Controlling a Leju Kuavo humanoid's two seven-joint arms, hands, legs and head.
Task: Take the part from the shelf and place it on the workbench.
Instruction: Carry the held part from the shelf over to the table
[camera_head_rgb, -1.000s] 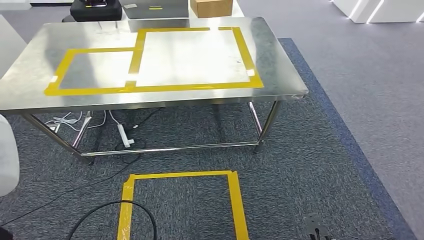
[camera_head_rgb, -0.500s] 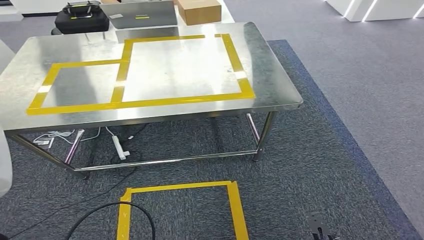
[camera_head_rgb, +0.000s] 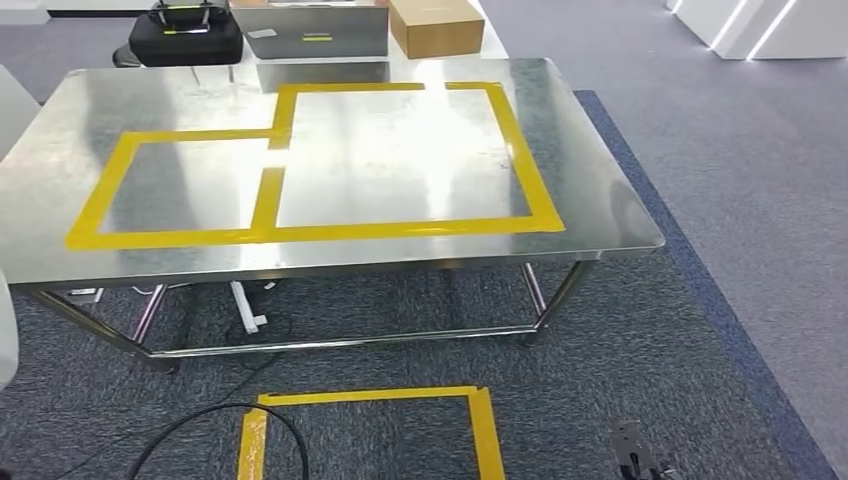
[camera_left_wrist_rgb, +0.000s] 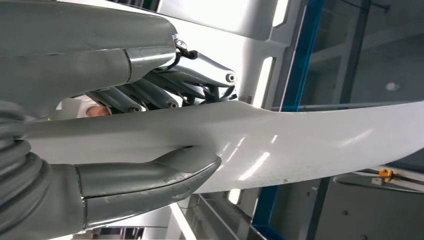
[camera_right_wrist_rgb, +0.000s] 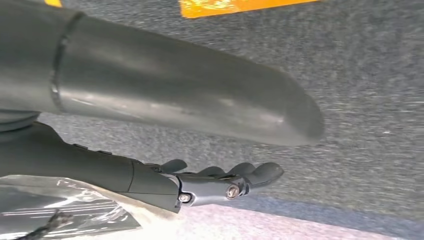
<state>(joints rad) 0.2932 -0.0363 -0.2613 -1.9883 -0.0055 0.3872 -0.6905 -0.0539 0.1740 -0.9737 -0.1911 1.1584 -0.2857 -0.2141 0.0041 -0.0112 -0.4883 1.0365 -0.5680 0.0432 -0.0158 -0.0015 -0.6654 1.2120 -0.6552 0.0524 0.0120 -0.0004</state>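
Gripping white part (camera_left_wrist_rgb: 300, 145), left hand (camera_left_wrist_rgb: 150, 125) fingers clamped; right hand (camera_right_wrist_rgb: 200, 185) fingers loose, empty; workbench (camera_head_rgb: 600, 200) nearer.

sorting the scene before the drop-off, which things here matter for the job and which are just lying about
Part of the job:
- white part, held by the left hand
- steel workbench with its yellow tape outline

Just lying about:
- cardboard box
- black case
- cables on the carpet
- power strip under the bench
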